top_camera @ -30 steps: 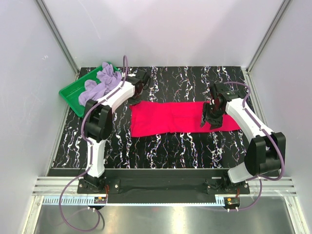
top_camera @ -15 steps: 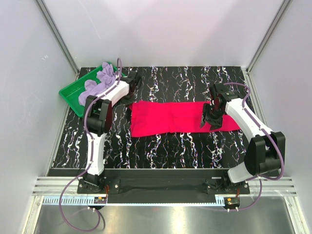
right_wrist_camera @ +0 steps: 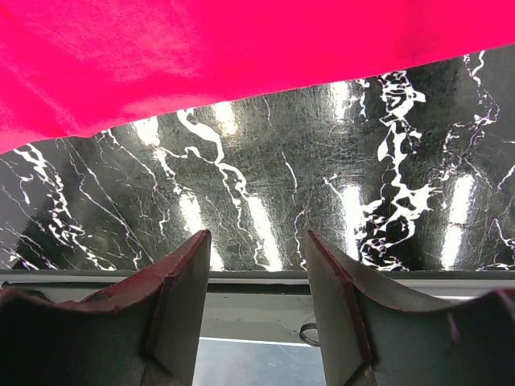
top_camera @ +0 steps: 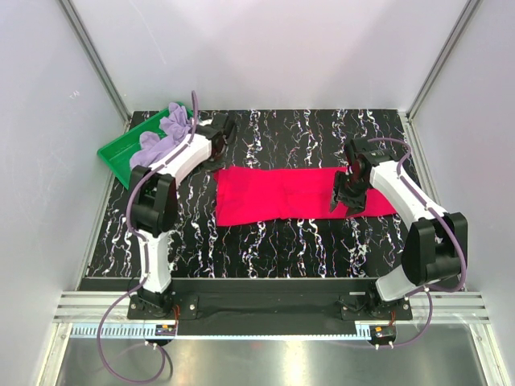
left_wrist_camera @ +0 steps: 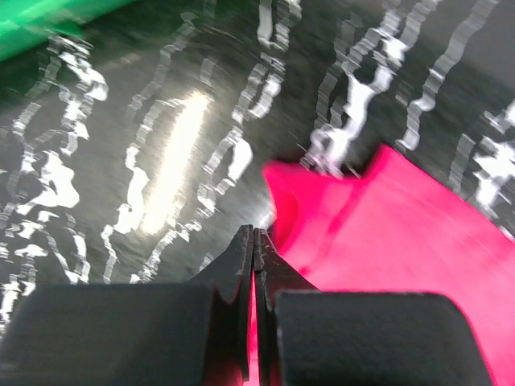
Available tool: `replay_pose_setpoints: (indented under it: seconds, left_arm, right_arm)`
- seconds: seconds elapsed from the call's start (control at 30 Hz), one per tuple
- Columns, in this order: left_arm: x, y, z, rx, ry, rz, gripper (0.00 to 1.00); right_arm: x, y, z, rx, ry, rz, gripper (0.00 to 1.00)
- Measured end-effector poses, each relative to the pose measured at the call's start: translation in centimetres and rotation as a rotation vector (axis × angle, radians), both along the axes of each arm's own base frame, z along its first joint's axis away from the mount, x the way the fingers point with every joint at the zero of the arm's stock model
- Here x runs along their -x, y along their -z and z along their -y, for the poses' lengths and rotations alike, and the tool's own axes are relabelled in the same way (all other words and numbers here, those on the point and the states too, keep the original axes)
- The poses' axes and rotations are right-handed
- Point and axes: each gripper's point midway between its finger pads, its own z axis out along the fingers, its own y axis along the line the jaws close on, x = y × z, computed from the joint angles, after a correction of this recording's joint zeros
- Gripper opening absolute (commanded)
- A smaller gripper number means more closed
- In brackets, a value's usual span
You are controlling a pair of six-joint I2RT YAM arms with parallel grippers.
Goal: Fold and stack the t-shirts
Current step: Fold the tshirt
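The crimson t-shirt point(top_camera: 282, 195) is a plain, bright red-pink cloth spread flat as a long band across the marbled black table point(top_camera: 282, 241), its surface only faintly rippled. In the left wrist view its near corner point(left_wrist_camera: 322, 189) is slightly puckered and lies just ahead of the left claw point(left_wrist_camera: 253, 233), a little to the right of the tips. The lavender t-shirt point(top_camera: 165, 137) is pale purple and crumpled in a heap. It sits in the green tray point(top_camera: 113, 153), off to the left of the left claw point(top_camera: 222, 138) and touching that arm's forearm in the top view.

There are two shirts, one tray and two claws.

The left claw's fingers point(left_wrist_camera: 241, 265) are pressed together. A thin red line shows in the seam between them, but whether cloth is pinched there cannot be told, and no part of the shirt looks lifted. The right claw point(top_camera: 346, 201) hangs over the right end of the crimson shirt. In its own camera the right claw point(right_wrist_camera: 257, 241) stands with fingers apart and nothing between them. Bare table shows in the gap, and the shirt's near edge point(right_wrist_camera: 241, 56) runs just beyond the tips.

Compared with a second ago, the left arm has re-posed. Its elbow sits farther left, and its claw has drifted slightly towards the tray. The right claw has barely shifted, and the crimson shirt lies as it did.
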Motion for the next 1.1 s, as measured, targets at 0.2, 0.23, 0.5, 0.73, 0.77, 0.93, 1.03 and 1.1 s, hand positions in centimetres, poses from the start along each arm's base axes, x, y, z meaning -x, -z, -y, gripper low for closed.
replay_pose_setpoints:
  seconds: [0.2,0.23,0.5,0.73,0.77,0.93,1.03,1.1]
  left_arm:
    - [0.5,0.8,3.5,0.104,0.063,-0.011,0.00]
    - [0.5,1.1,3.8,0.113,0.069,-0.015,0.00]
    - [-0.2,3.9,3.5,0.100,0.059,-0.071,0.00]
    - [-1.3,4.4,2.3,0.098,0.027,-0.068,0.00]
    - [-1.5,4.6,2.0,0.096,0.023,-0.072,0.00]
    - [-2.5,5.8,1.0,0.089,0.034,-0.086,0.00]
    - [-3.4,5.7,1.2,0.086,0.067,-0.070,0.00]
    - [-3.9,5.6,1.3,0.081,0.089,-0.064,0.00]
  right_arm:
    - [-0.1,0.3,0.0,0.001,0.000,-0.008,0.58]
    - [-0.1,0.3,0.0,0.001,0.000,-0.007,0.58]
    - [0.1,0.5,0.0,0.003,0.000,-0.014,0.58]
    - [0.6,1.0,0.1,0.007,0.000,-0.030,0.58]
    - [0.6,1.0,0.1,0.007,0.000,-0.030,0.58]
    - [0.8,1.2,0.2,0.009,0.000,-0.039,0.58]
    - [1.1,1.6,0.2,0.012,0.000,-0.052,0.58]
    - [1.1,1.8,0.3,0.014,-0.001,-0.063,0.58]
